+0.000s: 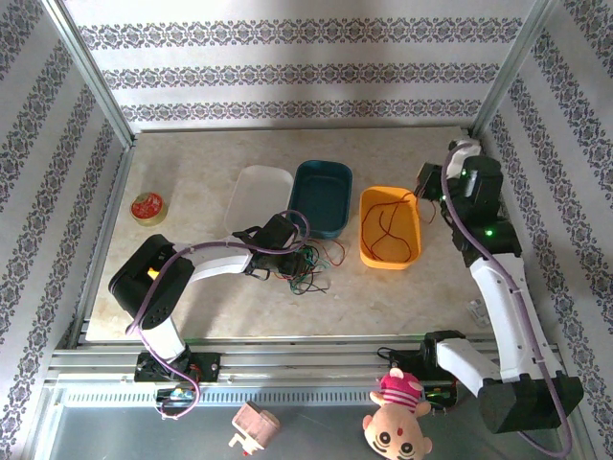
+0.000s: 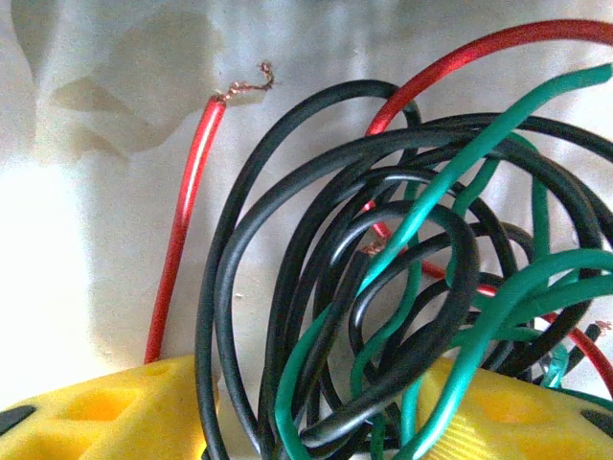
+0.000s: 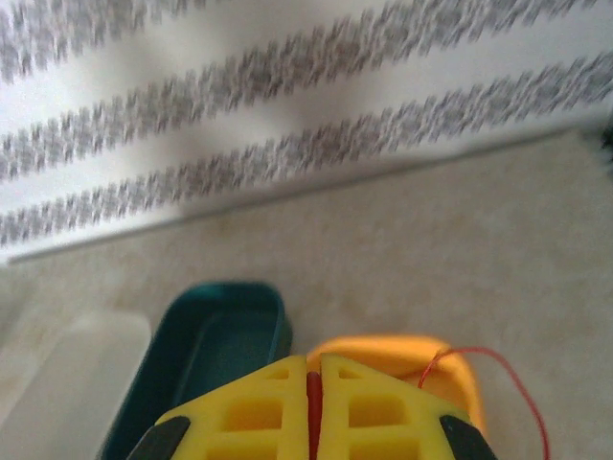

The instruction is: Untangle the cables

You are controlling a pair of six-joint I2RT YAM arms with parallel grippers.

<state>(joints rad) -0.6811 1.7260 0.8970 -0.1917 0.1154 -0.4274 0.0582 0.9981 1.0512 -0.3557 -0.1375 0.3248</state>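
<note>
Nearest, the left gripper (image 2: 311, 376) has its jaws apart around the tangle of thin red, green and black cables (image 1: 308, 270) on the beige table (image 1: 192, 297) (squeezing or not, I cannot tell). Farther back, the right gripper (image 3: 313, 364) is clamped on one thin red cable (image 3: 312, 410), which trails into the orange oblong plastic tray (image 1: 363, 240).

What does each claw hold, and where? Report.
Right claw: thin red wire pinched between fingertips, loop trailing into orange tray. Left claw: straddles black, green and red wire tangle; hold cannot be told.
</note>
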